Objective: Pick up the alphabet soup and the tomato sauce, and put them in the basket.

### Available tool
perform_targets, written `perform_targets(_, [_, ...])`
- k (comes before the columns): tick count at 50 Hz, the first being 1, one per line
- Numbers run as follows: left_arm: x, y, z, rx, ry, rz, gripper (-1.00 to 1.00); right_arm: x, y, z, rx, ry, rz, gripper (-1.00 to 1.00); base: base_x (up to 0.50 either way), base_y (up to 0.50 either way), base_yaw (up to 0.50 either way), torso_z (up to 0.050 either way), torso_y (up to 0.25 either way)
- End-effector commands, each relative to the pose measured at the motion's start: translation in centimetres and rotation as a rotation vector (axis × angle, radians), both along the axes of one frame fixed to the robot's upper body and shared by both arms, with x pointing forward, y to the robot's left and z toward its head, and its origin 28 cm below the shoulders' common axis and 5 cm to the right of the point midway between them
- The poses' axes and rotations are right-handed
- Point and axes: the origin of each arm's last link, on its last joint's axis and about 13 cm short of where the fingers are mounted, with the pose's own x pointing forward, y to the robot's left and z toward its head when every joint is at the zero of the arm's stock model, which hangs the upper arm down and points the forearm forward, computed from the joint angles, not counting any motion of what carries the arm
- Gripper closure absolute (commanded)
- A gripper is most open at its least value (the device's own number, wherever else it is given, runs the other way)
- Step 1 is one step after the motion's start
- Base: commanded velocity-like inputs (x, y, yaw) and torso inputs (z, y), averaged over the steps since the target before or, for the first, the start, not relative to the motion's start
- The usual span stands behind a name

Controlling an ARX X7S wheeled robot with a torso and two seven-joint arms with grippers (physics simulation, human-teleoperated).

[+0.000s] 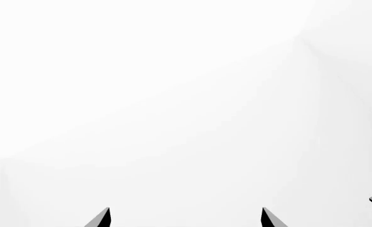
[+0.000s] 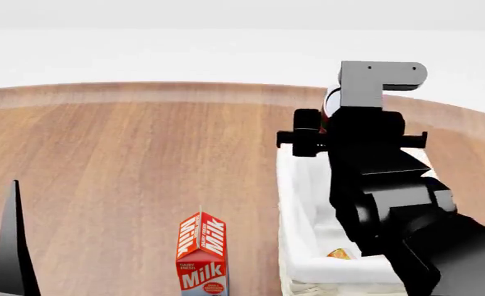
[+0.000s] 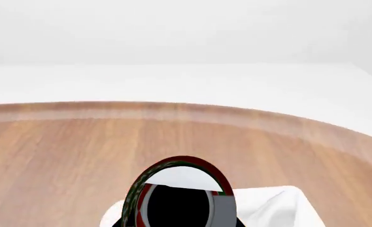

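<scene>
My right gripper point(image 2: 329, 114) hangs over the far end of the basket point(image 2: 296, 203), its fingers closed round the tomato sauce point(image 3: 176, 182). In the right wrist view the can's red-and-green rim shows close up, with the basket's white liner just beneath it and the wooden counter point(image 3: 78, 142) stretching beyond. In the head view my right arm hides most of the can; only a sliver of red and white shows at the fingers.

Inside the basket, near its close end, a small patch of orange-yellow label shows against the liner; it looks like the alphabet soup point(image 2: 338, 253), though most of it is hidden by my arm.

The milk carton point(image 2: 201, 256) stands upright on the counter just beside the basket, on the side toward my left arm.

My left gripper point(image 1: 186, 218) shows only two dark finger tips, set apart, with nothing between them, against a blank white background.
</scene>
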Motion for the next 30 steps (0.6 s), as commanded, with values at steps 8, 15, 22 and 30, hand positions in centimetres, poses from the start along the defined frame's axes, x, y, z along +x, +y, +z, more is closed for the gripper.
perform_targets(8, [-0.1,0.1,-0.1,-0.001,0.003,-0.001,-1.0,-0.6,-0.8,-4.5,0.008,0.129,-0.159,1.0,0.0,0.0,0.0,0.0,0.0])
perform_targets(15, [-0.1,0.0,-0.1,-0.003,0.003,-0.003,-1.0,-0.9,-0.9,-5.3,-0.01,0.152,-0.17,1.0,0.0,0.0,0.0,0.0,0.0])
perform_targets(22, [-0.2,0.0,-0.2,-0.003,0.009,-0.003,-1.0,-1.0,-1.1,-5.5,-0.012,0.158,-0.181,1.0,0.0,0.0,0.0,0.0,0.001])
perform_targets(30, [0.0,0.0,-0.1,-0.005,0.01,-0.006,-1.0,-1.0,-1.0,-5.5,-0.011,0.154,-0.174,1.0,0.0,0.0,0.0,0.0,0.0])
